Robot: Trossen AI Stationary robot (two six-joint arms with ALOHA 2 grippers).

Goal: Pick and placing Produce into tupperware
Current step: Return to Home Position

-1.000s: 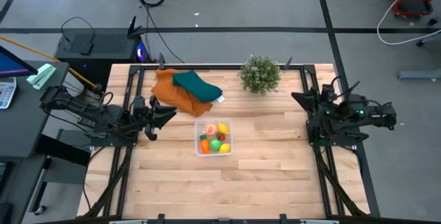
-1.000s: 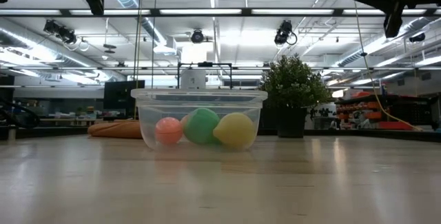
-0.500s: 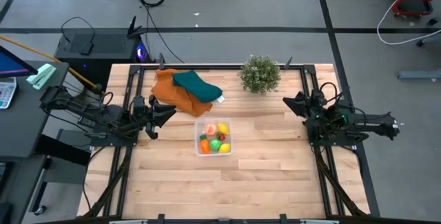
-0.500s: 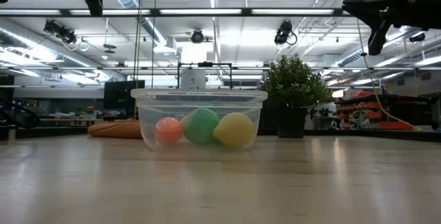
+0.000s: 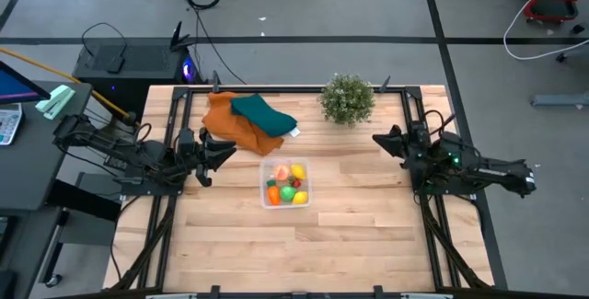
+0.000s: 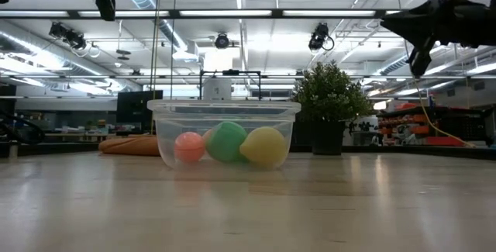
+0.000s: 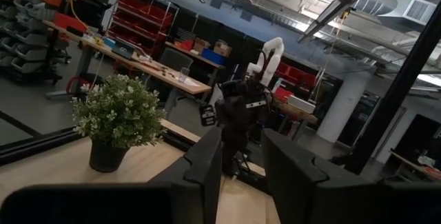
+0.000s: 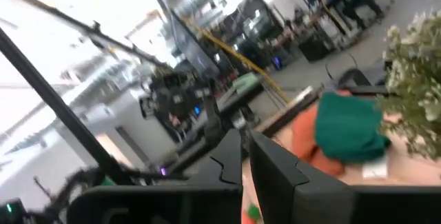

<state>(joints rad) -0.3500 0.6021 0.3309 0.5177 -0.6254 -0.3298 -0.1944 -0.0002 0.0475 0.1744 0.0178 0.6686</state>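
The wooden counter (image 5: 350, 225) is quiet, with both arms out at its sides. The right gripper (image 5: 379, 140) hangs high over the right side, its nose toward the potted plant (image 5: 348, 98). Its fingers (image 8: 275, 176) are pressed nearly together and carry nothing. That's the first worry: if the arm folds home on a wide arc, an elbow or wrist could clip those bushy leaves and tip the pot.

The left gripper (image 5: 228, 153) sits at the left edge, just beside the orange and teal cloths (image 5: 241, 120). Its fingers (image 7: 207, 176) are parted a little, with nothing between them. A low retreat there might snag a fold and drag the heap toward the tub.

The tupperware (image 6: 225, 106) stands at mid-counter, between the two arms and apart from both. The tub looks light, so any tug on the cloth or a stray sweep would likely slide it.

The produce (image 5: 287, 185) is inside it, yellow, green, red, orange and peach pieces packed together, and none shows loose on the wood. They're round, so a jolt could roll one up and over the rim.
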